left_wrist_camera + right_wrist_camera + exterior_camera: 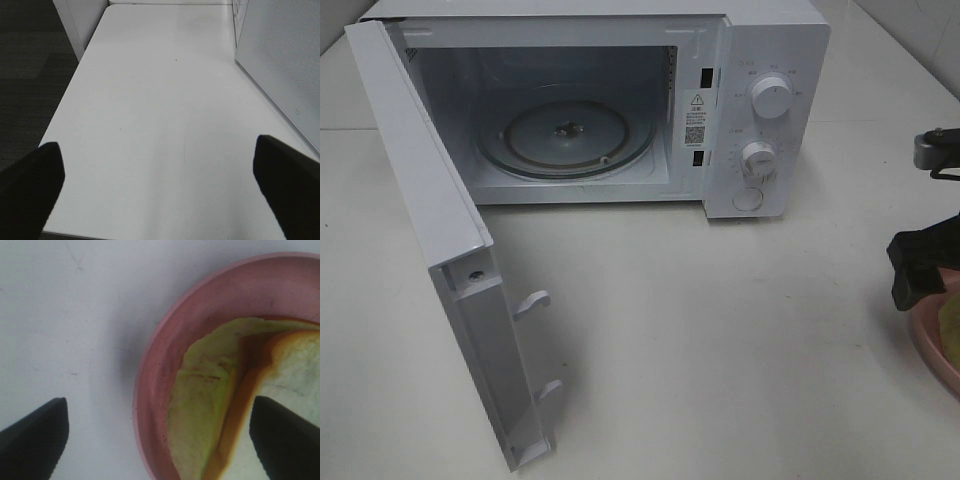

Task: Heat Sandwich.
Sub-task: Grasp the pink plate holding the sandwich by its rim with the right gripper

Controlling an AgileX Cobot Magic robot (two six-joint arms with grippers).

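The sandwich lies flat in a pink plate at the right edge of the exterior high view, below centre. It looks like soft, light bread with loose layers that would squash or slide apart under a pinch, so the plate's stiff rim is probably the safer hold. Its brown crust edge runs roughly crosswise to the line between the fingers; its full long axis is cropped. The right gripper hangs wide open over the rim, holding nothing. The left gripper is also spread wide and empty. The microwave stands in the upper half, its door open.
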